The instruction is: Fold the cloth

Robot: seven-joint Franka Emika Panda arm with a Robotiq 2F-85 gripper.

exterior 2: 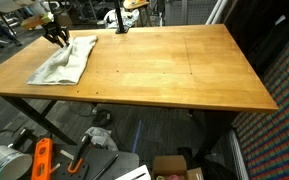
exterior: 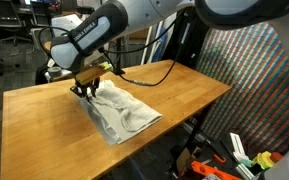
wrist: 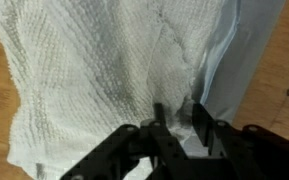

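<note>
The cloth (exterior: 124, 112) is a white to light-grey sheet, rumpled and partly doubled over, lying near a corner of the wooden table (exterior: 44, 120). In the other exterior view the cloth (exterior 2: 66, 62) lies at the table's (exterior 2: 164, 70) far left end. My gripper (exterior: 84, 90) is down on the cloth's far edge, also visible as the gripper (exterior 2: 57, 40) at the cloth's back corner. In the wrist view the waffle-textured cloth (wrist: 104, 70) fills the picture, and the gripper (wrist: 179, 120) is closing its dark fingers around a raised ridge of cloth.
The cloth lies close to the table's edge in both exterior views. A colourful patterned panel (exterior: 254, 80) stands beside the table. Under the table lie an orange tool (exterior 2: 41, 160) and boxes (exterior 2: 174, 168). Office chairs stand behind.
</note>
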